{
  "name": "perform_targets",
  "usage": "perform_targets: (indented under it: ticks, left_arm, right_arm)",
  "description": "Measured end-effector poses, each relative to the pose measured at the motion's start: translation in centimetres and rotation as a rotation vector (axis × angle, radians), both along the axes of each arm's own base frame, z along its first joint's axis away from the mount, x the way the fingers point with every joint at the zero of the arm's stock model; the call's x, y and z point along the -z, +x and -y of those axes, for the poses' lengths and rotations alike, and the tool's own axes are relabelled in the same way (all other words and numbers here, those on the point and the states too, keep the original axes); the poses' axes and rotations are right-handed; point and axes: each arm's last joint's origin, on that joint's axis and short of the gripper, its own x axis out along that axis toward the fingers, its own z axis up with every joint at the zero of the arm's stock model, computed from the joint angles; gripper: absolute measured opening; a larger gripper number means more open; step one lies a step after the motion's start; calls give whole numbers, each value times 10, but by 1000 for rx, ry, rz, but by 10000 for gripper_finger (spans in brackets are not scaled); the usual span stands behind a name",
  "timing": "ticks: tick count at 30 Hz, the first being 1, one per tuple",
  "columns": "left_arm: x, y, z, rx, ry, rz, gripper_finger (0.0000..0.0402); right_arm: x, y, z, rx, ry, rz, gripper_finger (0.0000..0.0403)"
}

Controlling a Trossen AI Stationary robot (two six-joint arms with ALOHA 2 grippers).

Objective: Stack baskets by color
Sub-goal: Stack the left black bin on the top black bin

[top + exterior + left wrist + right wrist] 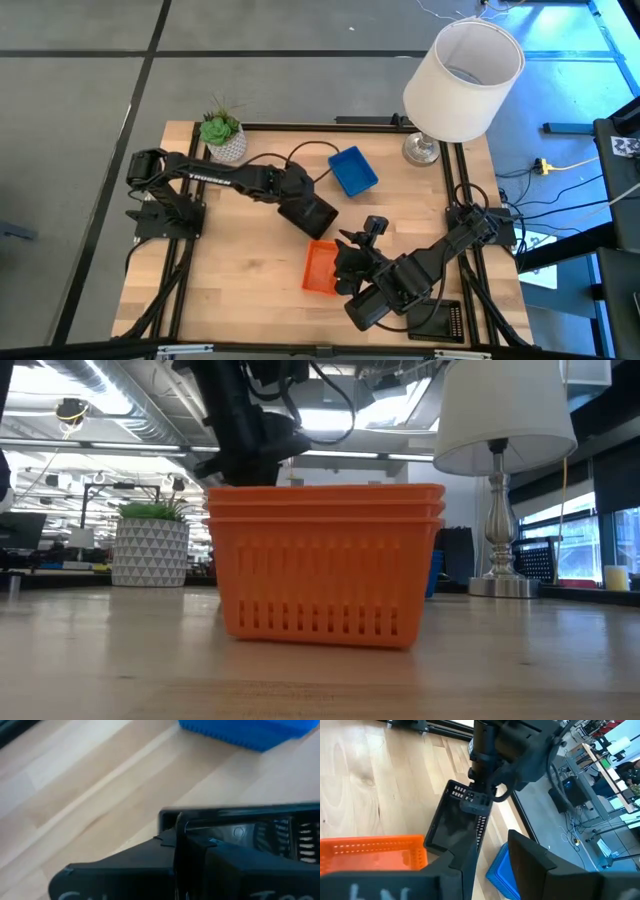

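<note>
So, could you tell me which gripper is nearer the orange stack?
Right. The right gripper, open, sits at the orange stack's edge; the left gripper, shut on a black basket, is just beyond it.

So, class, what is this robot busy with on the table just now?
It is sorting baskets by colour. The left gripper is shut on a black basket, held between the orange stack and the blue baskets. The orange stack shows three rims in the low view. The right gripper is open beside the orange stack, holding nothing.
</note>
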Motion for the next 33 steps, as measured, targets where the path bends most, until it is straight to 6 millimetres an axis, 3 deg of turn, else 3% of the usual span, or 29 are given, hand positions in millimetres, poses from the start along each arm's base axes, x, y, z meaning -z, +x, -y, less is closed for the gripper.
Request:
perform_targets:
  ticks: [15,24,33]
  left_arm:
    - [0,1,-2,97,23,-42,0]
    - [1,0,-12,113,-105,-25,0]
    - [1,1,-12,151,-91,-35,0]
  right_arm:
    - [0,0,0,2,1,3,112]
    - [0,0,0,3,2,5,112]
    - [0,0,0,4,2,5,112]
